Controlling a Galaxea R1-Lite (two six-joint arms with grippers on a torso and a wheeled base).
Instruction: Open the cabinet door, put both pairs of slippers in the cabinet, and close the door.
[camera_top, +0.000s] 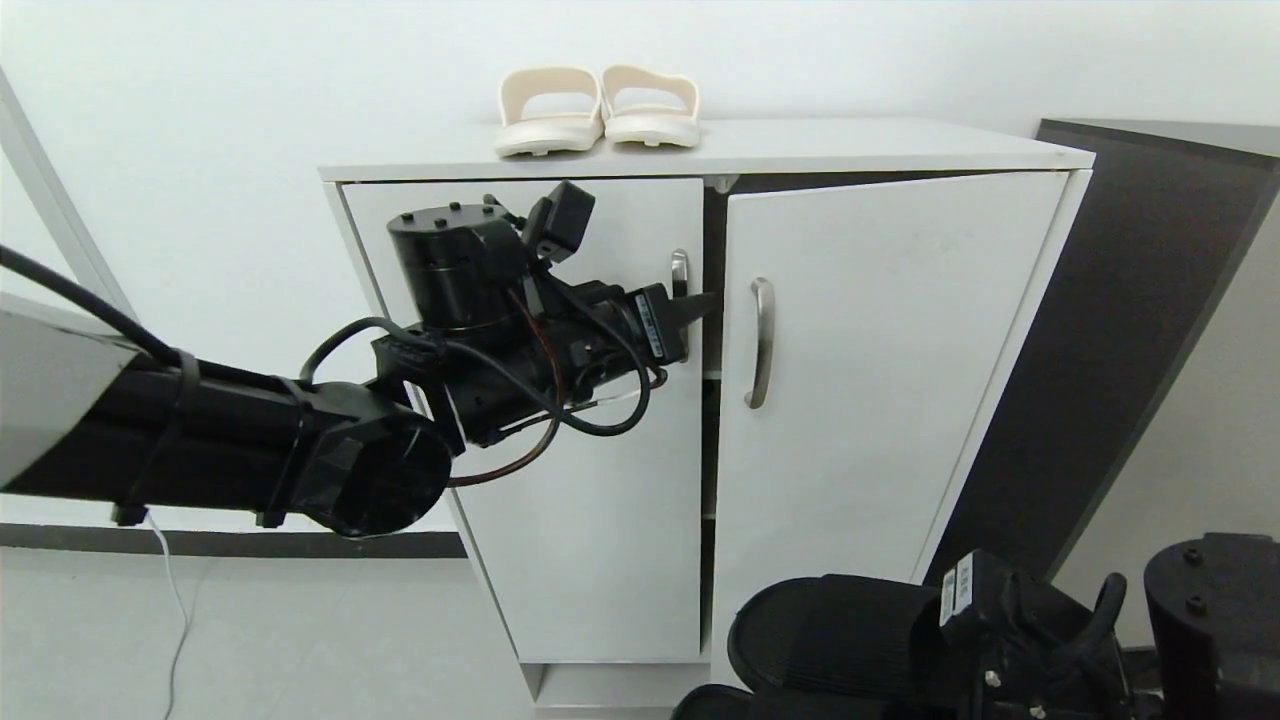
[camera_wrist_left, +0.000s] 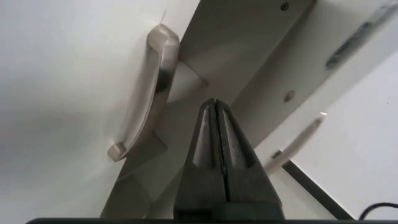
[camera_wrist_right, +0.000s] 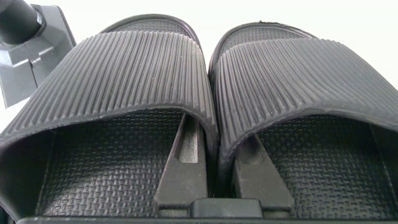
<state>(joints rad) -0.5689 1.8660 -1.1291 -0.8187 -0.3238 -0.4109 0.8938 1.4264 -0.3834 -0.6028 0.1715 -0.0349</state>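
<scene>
Right claw (camera_wrist_right: 219, 134), low in front of the cabinet (camera_top: 880, 150), below the right door (camera_top: 880, 400): clamped on the black slippers (camera_top: 830, 635). One finger (camera_wrist_right: 186, 165) sits inside each slipper, and the two adjoining inner walls are pinched between them. The pair sits side by side, ribbed straps up, openings toward the claw.

Left claw (camera_top: 703, 303), at upper-door height on the cabinet front: fully closed, fingers pressed flat together, holding nothing. The tips sit at the dark gap between the two doors, just beside the left door handle (camera_top: 680, 272). Cannot tell whether they touch it. The right door handle (camera_top: 761, 342) is just across the gap from the tips.

Cabinet doors: the right door stands slightly ajar, with a dark strip showing along its top edge. The left door (camera_top: 600, 520) looks flush or nearly so. A shelf edge is visible inside through the gap.

Cream slippers (camera_top: 598, 110): on the cabinet top near its front edge, above the left door, side by side and touching, open ends facing out. They are above the left claw and well apart from it.
</scene>
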